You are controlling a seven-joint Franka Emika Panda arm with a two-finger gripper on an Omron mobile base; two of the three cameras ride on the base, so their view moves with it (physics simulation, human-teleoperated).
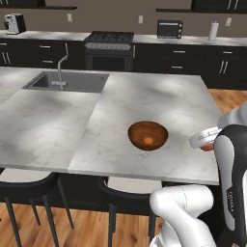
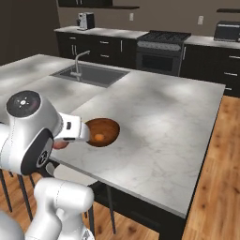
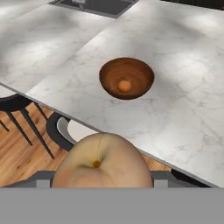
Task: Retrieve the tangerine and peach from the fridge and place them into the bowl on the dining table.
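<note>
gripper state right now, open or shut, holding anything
Gripper: shut on the peach, held near the table edge, short of the bowl. The tangerine already lies in the bowl.

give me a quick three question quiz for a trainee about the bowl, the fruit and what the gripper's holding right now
1. True or false: the round reddish-brown wooden bowl on the white-grey marble dining table is empty.
2. Which fruit fills the bottom of the hand view, at the gripper? A) small plain orange tangerine B) pinkish-tan peach C) neither
3. Fill in: the bowl stands nearer the table's ___ edge than the built-in sink.

Key:
1. False; the small orange tangerine lies in it.
2. B; the pinkish-tan peach.
3. Stool-side (near) edge.
</note>
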